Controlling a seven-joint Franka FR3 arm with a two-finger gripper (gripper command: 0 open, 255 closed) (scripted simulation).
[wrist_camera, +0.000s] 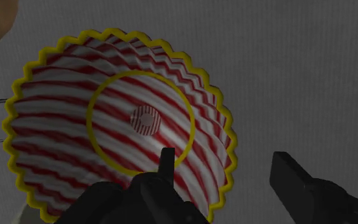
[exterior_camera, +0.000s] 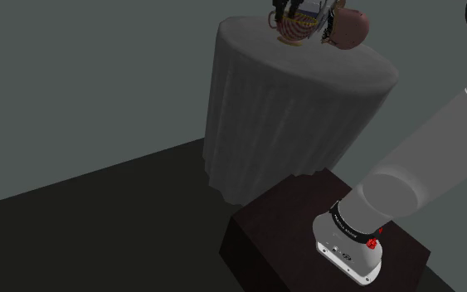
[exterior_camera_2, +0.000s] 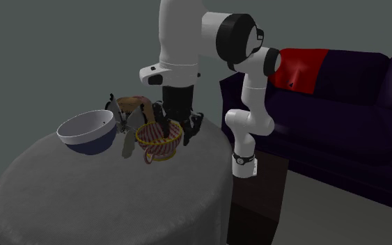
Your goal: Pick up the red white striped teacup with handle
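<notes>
One striped teacup (wrist_camera: 117, 121), parted tool (wrist_camera: 222, 159) astride its rim (wrist view)

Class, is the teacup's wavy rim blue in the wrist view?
No, the teacup has a yellow wavy rim, with red and white stripes inside it.

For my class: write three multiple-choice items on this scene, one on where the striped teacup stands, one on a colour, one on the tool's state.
1. Where does the teacup stand? A on the cloth-covered round table; B on the sofa; C on the floor.
2. What colour is its scalloped rim? A blue; B yellow; C green.
3. How are the tool's fingers? A shut together; B clasping the bowl; C apart.
Key: 1A, grey cloth lies all around it; 2B, a yellow edge rings the stripes; 3C, one finger is over the cup's inside, the other outside the rim.
</notes>
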